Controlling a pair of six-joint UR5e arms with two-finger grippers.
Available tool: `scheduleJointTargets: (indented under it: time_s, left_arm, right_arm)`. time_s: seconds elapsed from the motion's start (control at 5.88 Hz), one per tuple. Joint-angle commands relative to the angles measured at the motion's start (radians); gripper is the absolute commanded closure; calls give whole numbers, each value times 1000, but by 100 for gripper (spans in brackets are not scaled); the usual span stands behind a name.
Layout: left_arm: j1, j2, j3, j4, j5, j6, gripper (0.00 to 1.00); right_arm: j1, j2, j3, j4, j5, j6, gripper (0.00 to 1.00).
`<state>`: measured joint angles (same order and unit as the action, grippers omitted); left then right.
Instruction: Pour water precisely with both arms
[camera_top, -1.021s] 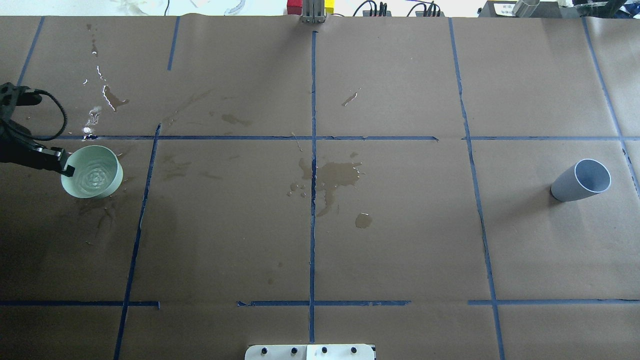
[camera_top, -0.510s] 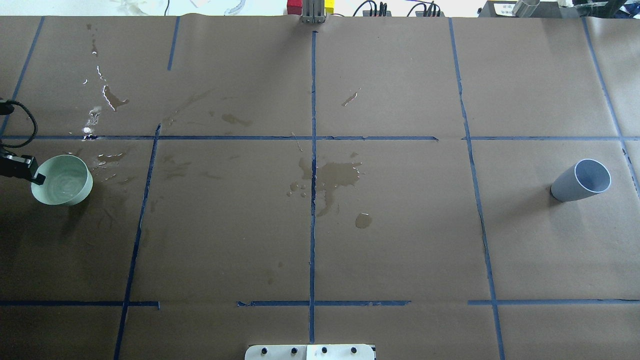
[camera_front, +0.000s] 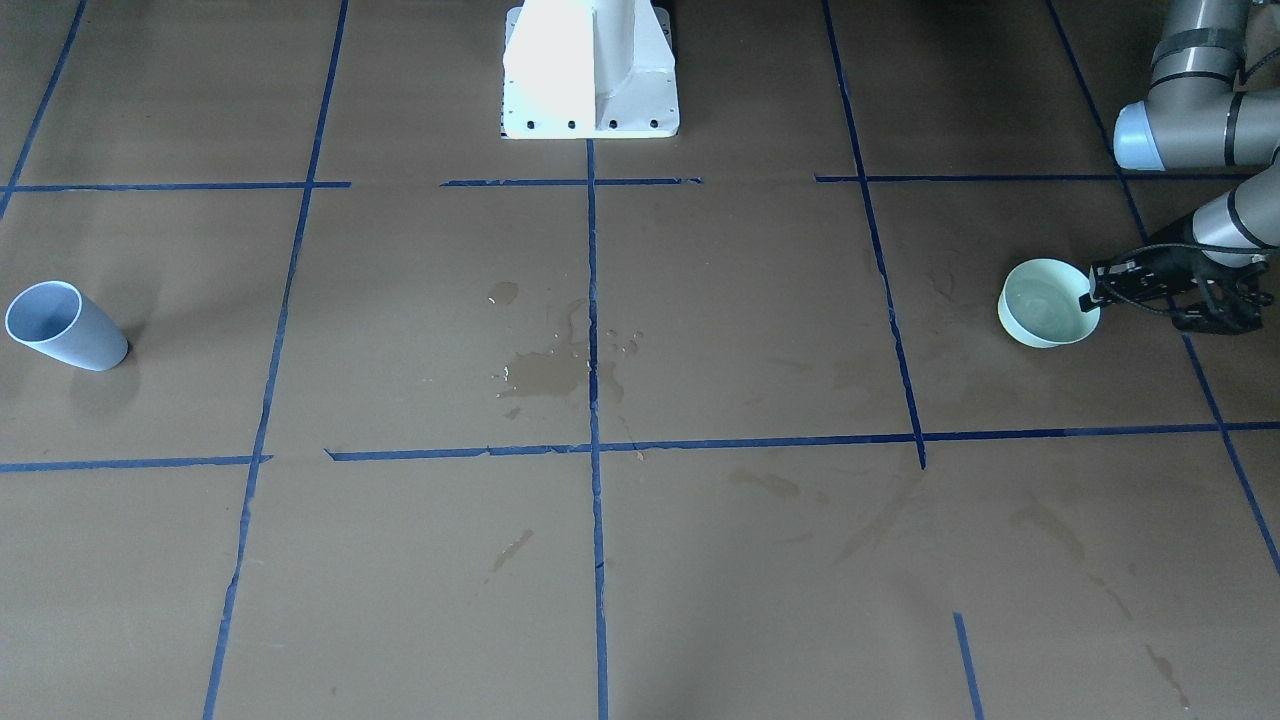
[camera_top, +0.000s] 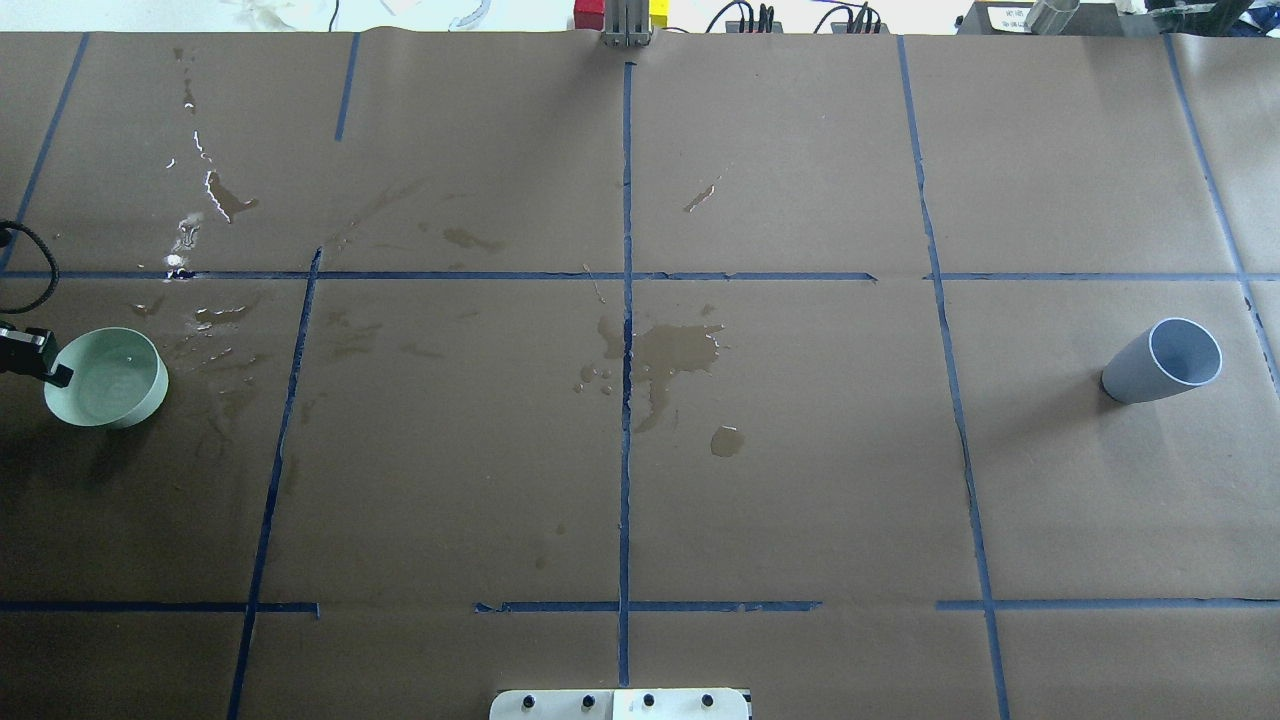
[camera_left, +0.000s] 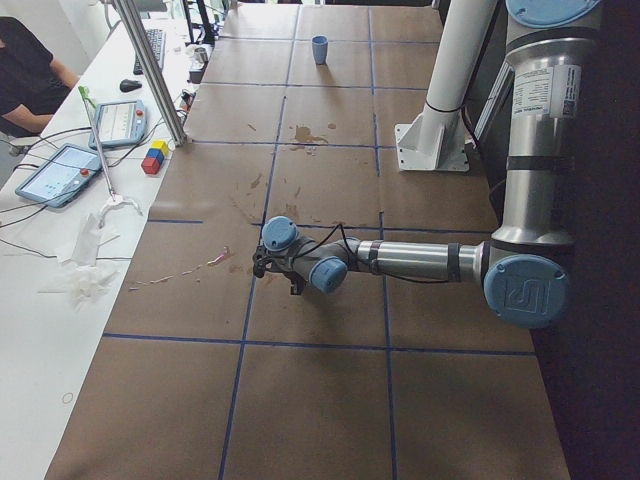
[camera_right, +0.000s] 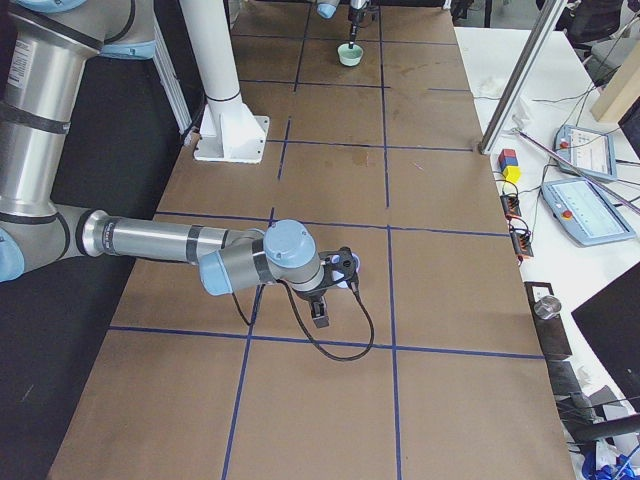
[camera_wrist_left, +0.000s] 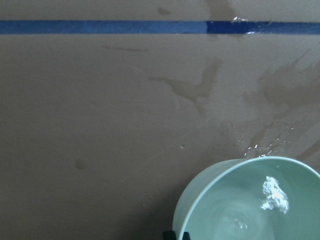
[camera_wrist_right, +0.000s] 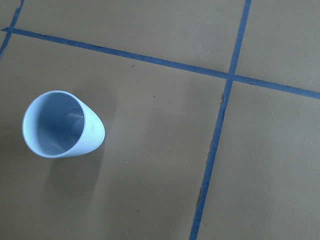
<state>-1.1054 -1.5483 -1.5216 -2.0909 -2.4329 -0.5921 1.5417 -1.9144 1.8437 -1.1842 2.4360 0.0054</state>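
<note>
My left gripper (camera_front: 1090, 290) is shut on the rim of a mint-green bowl (camera_top: 105, 378) at the far left of the overhead view, over the brown paper. Only the gripper's tip (camera_top: 48, 362) shows there. The water (camera_wrist_left: 270, 195) glints as a shallow pool inside the bowl (camera_wrist_left: 250, 200). A pale blue cup (camera_top: 1165, 360) stands alone at the far right, and the right wrist view looks down into the blue cup (camera_wrist_right: 60, 124). My right gripper (camera_right: 340, 275) shows only in the exterior right view, where I cannot tell if it is open or shut.
Spilled puddles lie at the table's centre (camera_top: 680, 350) and wet streaks at the back left (camera_top: 215, 195). Blue tape lines divide the brown paper. The white pedestal (camera_front: 590, 70) stands at the robot's edge. Tablets (camera_left: 60, 172) and a person sit beyond the far side.
The left gripper has carried the bowl leftward and slightly toward the robot, almost out of the overhead view. The water's ripples have calmed. The blue cup has not moved.
</note>
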Motion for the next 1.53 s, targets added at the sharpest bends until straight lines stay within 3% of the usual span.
scheduleJointTargets:
  time_s: [0.0, 0.17, 0.34, 0.51, 0.68, 1.02, 1.36]
  left_arm:
    - [1, 4, 15, -5, 2, 0, 76]
    - [1, 5, 17, -5, 2, 0, 50]
    - [1, 7, 11, -6, 2, 0, 31]
    - [-2, 5, 0, -6, 2, 0, 26]
    - [-51, 2, -35, -6, 3, 0, 0]
    - [-190, 1, -87, 5, 6, 119, 0]
    - [-308, -1, -83, 174, 37, 376, 0]
  right_arm:
    - [0, 0, 0, 0, 0, 1, 0]
    - [0, 0, 0, 0, 0, 1, 0]
    - [0, 0, 0, 0, 0, 1, 0]
    - [0, 2, -3, -2, 0, -1, 0]
    - [-2, 2, -4, -3, -9, 1, 0]
    - [-46, 17, 0, -90, -15, -1, 0]
    - [-52, 28, 15, -223, -6, -1, 0]
